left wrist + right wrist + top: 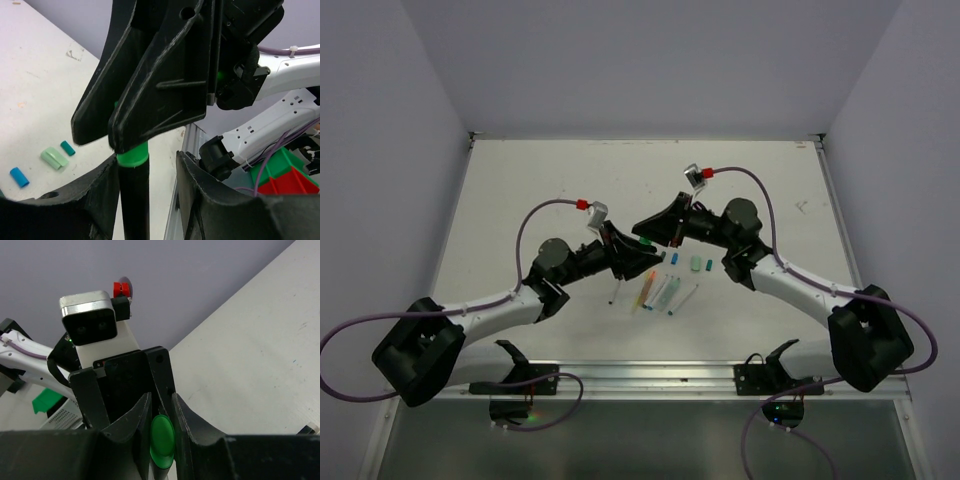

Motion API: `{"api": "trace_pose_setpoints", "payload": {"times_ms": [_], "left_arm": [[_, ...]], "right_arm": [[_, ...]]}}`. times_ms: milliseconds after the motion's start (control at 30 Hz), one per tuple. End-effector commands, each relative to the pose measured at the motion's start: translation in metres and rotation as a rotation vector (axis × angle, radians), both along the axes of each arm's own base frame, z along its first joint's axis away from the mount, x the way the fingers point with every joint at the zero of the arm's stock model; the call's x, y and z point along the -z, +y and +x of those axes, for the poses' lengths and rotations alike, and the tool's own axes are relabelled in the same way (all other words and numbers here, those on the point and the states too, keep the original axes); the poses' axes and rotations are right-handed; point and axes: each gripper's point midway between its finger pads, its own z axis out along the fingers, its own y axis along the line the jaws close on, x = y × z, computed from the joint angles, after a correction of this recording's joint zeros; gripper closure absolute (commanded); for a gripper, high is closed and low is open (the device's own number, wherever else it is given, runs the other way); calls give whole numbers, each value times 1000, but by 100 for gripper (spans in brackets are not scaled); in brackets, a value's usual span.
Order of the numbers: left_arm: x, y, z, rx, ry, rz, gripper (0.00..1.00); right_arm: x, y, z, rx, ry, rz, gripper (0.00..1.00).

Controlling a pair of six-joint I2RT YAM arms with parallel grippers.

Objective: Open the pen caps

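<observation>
A black marker (134, 205) with a bright green cap (133, 156) is held in the air over the table's middle. My right gripper (645, 232) is shut on the green cap (162, 440), both fingers pressed on it. My left gripper (147, 167) surrounds the barrel: its left finger touches the barrel, while its right finger (192, 190) stands apart with a clear gap. Loose caps lie on the table: blue (20, 177), pale mint (55, 158) and teal (67, 148). In the top view my left gripper (642, 262) meets the right one at the green cap (646, 243).
Several thin uncapped pens (658, 290) lie side by side in front of the grippers, with the loose caps (696, 265) just behind them. A metal rail (640, 372) runs along the near edge. Red and green bins (280, 175) sit beyond the table edge.
</observation>
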Motion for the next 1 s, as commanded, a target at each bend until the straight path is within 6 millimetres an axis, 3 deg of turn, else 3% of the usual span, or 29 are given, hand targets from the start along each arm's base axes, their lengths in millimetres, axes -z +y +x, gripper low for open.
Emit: {"api": "trace_pose_setpoints", "payload": {"times_ms": [0, 500, 700, 967], "left_arm": [[-11, -5, -3, 51, -83, 48, 51], [18, -11, -16, 158, -33, 136, 55], [19, -10, -17, 159, -34, 138, 65], [18, -10, -18, 163, -37, 135, 68]], "right_arm": [[-11, 6, -6, -59, -57, -13, 100], [-21, 0, -5, -30, -131, -69, 100], [-21, -1, -7, -31, -137, -81, 100], [-20, -4, -7, -20, -154, -108, 100]]}}
